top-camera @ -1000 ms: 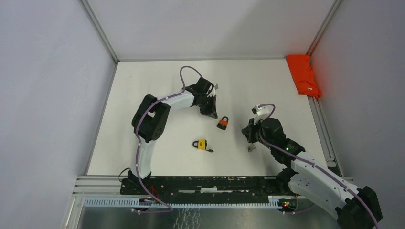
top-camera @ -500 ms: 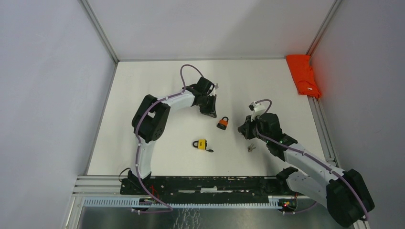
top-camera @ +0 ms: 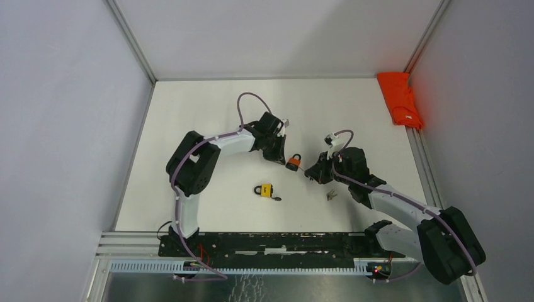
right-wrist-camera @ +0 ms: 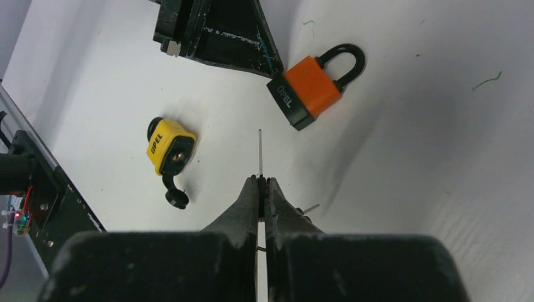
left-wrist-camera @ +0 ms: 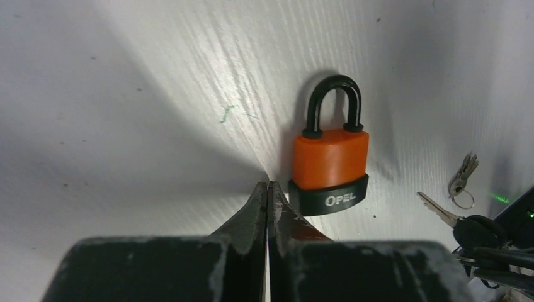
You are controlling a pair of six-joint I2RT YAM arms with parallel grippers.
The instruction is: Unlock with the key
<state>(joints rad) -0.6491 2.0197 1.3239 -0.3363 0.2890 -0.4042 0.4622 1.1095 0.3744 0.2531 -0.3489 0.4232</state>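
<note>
From above, mid-approach to insertion: right gripper (top-camera: 313, 174) clamped on the key (top-camera: 305, 170), blade aimed toward the black base of the orange padlock (top-camera: 293, 162), near but not touching. Left gripper (top-camera: 280, 155) set just beside the padlock's other flank, probably as a brace. Also on the table (top-camera: 189, 126): a yellow padlock (top-camera: 265, 189) nearer the arm bases with its keyhole cap hanging open, a loose key pair (top-camera: 330, 195) beside the right arm, a red cloth (top-camera: 400, 99) well apart at the far right edge. Nothing in the blade's path. At the left wrist: fingers pressed fully together, gripping nothing, tips at the lower left corner of the orange body. Padlock flat on the table, shackle closed, key off to the right of the base and not lined up. At the right wrist: jaws tight on the key, blade edge-on, tip short of the base and pointing slightly past its left corner. Keyhole itself out of sight. Next, likely: swing the blade square to the base, find the keyway, push in against the brace, twist. Main risk: padlock sliding or pivoting away.
</note>
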